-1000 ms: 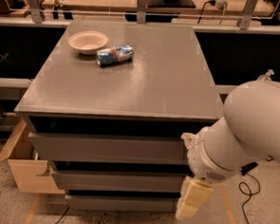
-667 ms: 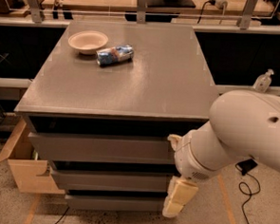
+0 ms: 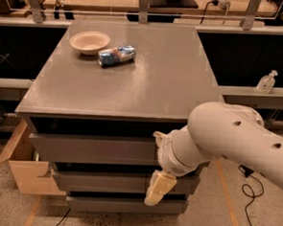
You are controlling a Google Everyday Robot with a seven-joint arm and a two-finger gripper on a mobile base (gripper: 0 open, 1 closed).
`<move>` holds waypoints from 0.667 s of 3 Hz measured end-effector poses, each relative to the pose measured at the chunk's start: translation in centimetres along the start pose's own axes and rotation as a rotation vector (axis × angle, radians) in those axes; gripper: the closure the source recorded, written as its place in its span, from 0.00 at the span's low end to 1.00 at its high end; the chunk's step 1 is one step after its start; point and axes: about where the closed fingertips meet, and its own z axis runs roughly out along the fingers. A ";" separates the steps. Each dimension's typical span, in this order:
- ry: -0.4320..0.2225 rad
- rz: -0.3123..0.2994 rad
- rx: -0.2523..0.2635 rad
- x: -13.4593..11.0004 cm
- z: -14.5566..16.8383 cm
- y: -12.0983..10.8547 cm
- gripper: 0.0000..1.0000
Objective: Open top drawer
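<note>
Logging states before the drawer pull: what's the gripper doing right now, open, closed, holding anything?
Gripper: open, holding nothing; it hangs before the middle drawer front, below the top drawer.

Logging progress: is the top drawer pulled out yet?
No, the top drawer sits closed under the tabletop; the gripper hangs lower, before the middle drawer.

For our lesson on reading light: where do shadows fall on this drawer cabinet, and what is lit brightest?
Camera view: warm light lies evenly on the cabinet top; a dark shadow band sits under its overhang, just above the top drawer; the gripper, low in front of the middle drawer front, and the pale arm are lit brightest.
</note>
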 end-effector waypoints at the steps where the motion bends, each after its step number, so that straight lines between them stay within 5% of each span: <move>1: -0.018 0.021 0.038 -0.4 5.5 -4.8 0.00; 2: -0.004 0.019 0.051 0.2 5.0 -5.3 0.00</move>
